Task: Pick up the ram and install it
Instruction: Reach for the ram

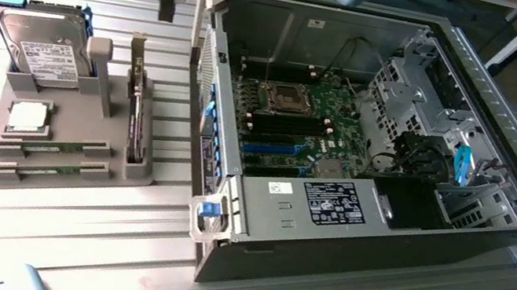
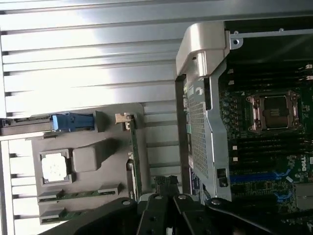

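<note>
Two rams, thin green sticks, lie in slots at the front of a grey holder (image 1: 80,129): one ram (image 1: 52,149) behind the other ram (image 1: 46,171). In the wrist view they are the ram (image 2: 80,194) and the ram (image 2: 62,214). My gripper (image 1: 165,15) hangs high above the table, between the holder and the open computer case (image 1: 361,171), well away from both rams. Its fingers look pressed together with nothing between them. In the wrist view the gripper (image 2: 166,182) sits by the case's edge.
The holder also carries a silver hard drive (image 1: 42,47), a square processor chip (image 1: 30,117) and an upright card (image 1: 138,120). Inside the case lies the motherboard (image 1: 306,121) with its CPU socket (image 1: 283,97) and black memory slots (image 1: 289,124). The slatted metal table (image 1: 38,250) lies all around.
</note>
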`<state>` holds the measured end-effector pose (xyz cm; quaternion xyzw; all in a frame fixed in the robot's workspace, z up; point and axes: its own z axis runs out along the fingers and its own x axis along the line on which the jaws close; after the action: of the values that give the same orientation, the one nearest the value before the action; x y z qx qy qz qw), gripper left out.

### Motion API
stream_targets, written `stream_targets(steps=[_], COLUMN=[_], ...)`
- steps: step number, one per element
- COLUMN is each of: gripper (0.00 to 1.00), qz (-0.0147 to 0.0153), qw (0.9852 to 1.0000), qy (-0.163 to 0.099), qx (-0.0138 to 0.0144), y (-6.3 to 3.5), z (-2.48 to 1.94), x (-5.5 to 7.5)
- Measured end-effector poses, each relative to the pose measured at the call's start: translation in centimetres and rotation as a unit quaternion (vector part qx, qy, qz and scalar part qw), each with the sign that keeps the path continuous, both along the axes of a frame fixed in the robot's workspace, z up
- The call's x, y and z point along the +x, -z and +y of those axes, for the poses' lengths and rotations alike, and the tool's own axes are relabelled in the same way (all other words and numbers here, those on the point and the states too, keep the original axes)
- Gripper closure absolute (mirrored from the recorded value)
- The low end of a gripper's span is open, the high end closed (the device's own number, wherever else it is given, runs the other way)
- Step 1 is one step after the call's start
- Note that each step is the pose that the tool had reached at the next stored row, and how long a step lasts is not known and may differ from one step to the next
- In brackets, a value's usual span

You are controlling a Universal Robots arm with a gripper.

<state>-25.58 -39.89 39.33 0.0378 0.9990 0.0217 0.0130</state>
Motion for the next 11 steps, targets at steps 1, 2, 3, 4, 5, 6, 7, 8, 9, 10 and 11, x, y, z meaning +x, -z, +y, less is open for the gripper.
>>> stream_targets(steps=[1,2,3,4,5,6,7,8,9,10,11], gripper=[0.89,0.89,0.89,0.89,0.89,0.89,0.89,0.89,0.89,0.89,0.89], qz=[0.0,-0.0001,0.0,0.0,-0.0001,0.0,0.0,0.0,0.0,0.0,-0.0001], qw=[1.0,1.0,1.0,1.0,1.0,1.0,1.0,1.0,1.0,1.0,1.0], qy=[0.0,0.0,0.0,0.0,0.0,0.0,0.0,0.0,0.0,0.0,0.0], qx=[0.0,0.0001,0.0,0.0,0.0001,0.0,0.0,0.0,0.0,0.0,0.0001], y=[0.01,0.02,0.0,0.01,0.02,0.01,0.01,0.02,0.02,0.03,0.04], z=[0.0,0.0,0.0,0.0,0.0,0.0,0.0,0.0,0.0,0.0,0.0], x=[-1.0,-2.0,-2.6,-3.1,-4.0,-4.5,-5.3,-5.9,-6.8,-7.5,-8.0])
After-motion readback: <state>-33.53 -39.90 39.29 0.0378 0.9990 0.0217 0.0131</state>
